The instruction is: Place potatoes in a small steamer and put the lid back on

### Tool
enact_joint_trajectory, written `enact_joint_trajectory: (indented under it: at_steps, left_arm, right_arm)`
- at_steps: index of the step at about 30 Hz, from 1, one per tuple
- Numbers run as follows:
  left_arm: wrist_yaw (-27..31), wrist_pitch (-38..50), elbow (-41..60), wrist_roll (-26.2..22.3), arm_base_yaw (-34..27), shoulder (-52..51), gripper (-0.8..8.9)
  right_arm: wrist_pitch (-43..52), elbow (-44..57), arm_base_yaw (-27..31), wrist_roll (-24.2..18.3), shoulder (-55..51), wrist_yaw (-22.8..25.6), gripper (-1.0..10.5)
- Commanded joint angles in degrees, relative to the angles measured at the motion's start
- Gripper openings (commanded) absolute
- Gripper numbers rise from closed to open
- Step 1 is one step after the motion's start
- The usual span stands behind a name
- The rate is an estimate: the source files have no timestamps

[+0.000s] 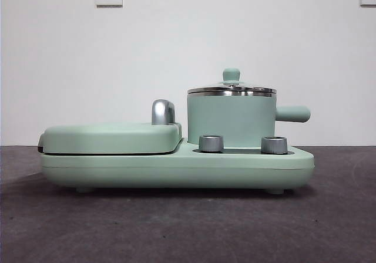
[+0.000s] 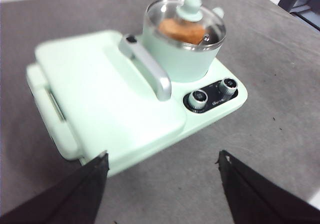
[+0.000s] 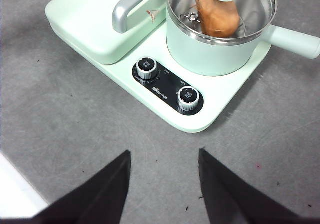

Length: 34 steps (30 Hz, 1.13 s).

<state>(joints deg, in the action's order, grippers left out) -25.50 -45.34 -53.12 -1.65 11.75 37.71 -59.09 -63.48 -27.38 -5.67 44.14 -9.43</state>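
The small steamer (image 1: 230, 119) stands on the right side of a mint-green appliance base (image 1: 176, 169), its side handle pointing right. The clear lid (image 1: 231, 89) with its mint knob sits on the pot. The orange-brown potato (image 3: 216, 13) lies inside, seen through the lid; it also shows in the left wrist view (image 2: 181, 30). My left gripper (image 2: 162, 176) is open and empty, held back above the table, short of the appliance. My right gripper (image 3: 162, 171) is open and empty, above the table in front of the knobs. Neither gripper shows in the front view.
A flat mint-green griddle cover (image 1: 111, 137) with a chrome handle (image 1: 163, 111) fills the left half of the base. Two steel knobs (image 1: 211, 143) (image 1: 274, 145) sit in front of the pot. The dark grey table (image 1: 176, 228) surrounds the appliance; a white wall stands behind.
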Motion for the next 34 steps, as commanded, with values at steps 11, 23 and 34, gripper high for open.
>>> enact_joint_trajectory:
  at_steps: [11,23,34]
  left_arm:
    - [-1.4,3.2,-0.7,2.1,0.0,0.4,0.07]
    - [5.1,12.8,8.2,-2.3,-2.5,-4.5,0.07]
    - [22.5,37.8,47.1,3.0,-12.9,-33.2,0.07]
  right_arm:
    - [3.5,-0.6,-0.3,0.3,-0.6,-0.2,0.2]
    - [3.4,-0.6,-0.3,0.3,-0.5,-0.1,0.2]
    - [3.4,-0.6,-0.3,0.3,-0.5,0.0,0.2]
